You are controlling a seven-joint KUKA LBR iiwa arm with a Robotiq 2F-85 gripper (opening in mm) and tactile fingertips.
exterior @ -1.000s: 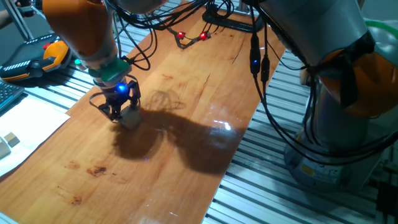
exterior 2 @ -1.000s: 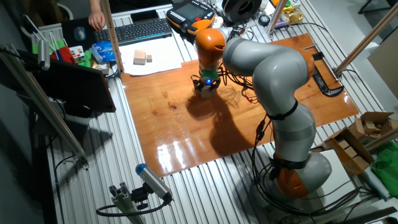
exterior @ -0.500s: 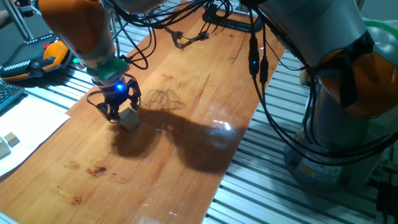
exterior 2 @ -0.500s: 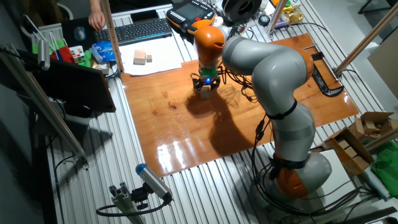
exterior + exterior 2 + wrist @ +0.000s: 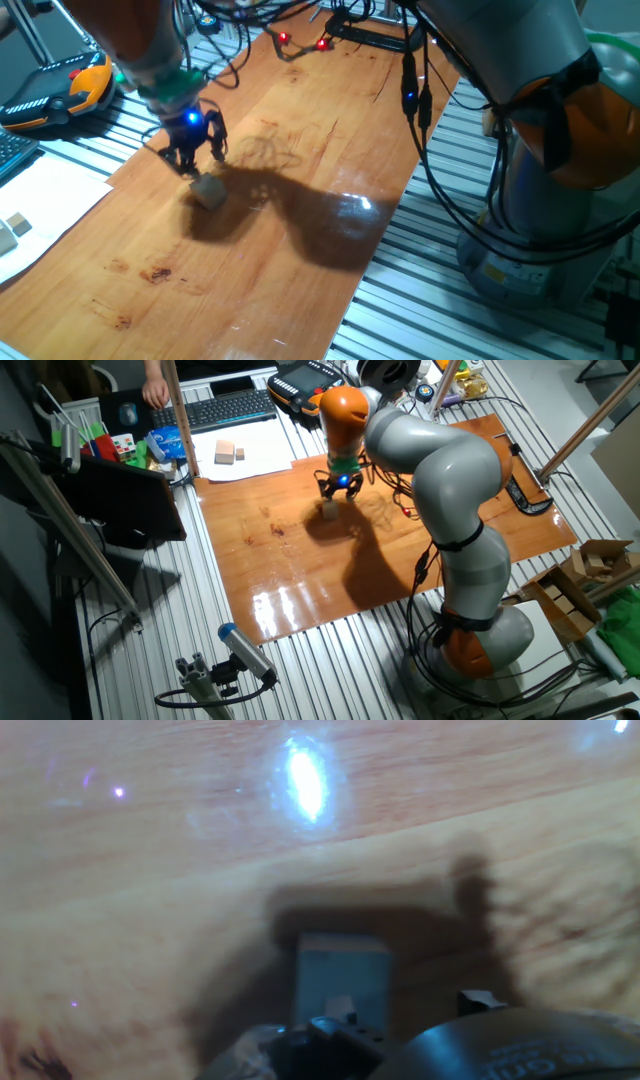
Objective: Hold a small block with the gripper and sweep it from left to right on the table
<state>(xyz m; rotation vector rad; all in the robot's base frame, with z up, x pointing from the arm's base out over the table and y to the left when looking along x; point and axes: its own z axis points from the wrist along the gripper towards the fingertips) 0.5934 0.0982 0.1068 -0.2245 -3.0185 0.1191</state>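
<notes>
The small block [image 5: 208, 190] is a pale cube resting on the table [image 5: 320, 130], a reddish-brown board, near its left edge. My gripper [image 5: 193, 156], black with a blue light, hovers just above and behind the block with its fingers spread open and nothing between them. From the other fixed view the block [image 5: 329, 510] lies just in front of the raised gripper [image 5: 343, 490]. The hand view looks down on the block [image 5: 340, 975], which sits in the gripper's shadow on the table [image 5: 150, 870]; the fingertips barely show there.
White paper with a pale block [image 5: 12, 228] lies left of the board on the slatted aluminium surface [image 5: 450, 310]. An orange teach pendant [image 5: 60, 90] and a keyboard [image 5: 225, 407] sit beyond. Cables with red lights [image 5: 300, 40] trail at the far end. The arm's base [image 5: 480, 640] stands at the right.
The gripper has let go of the block and risen away from it, shifting slightly toward the far end. The block stays on the board.
</notes>
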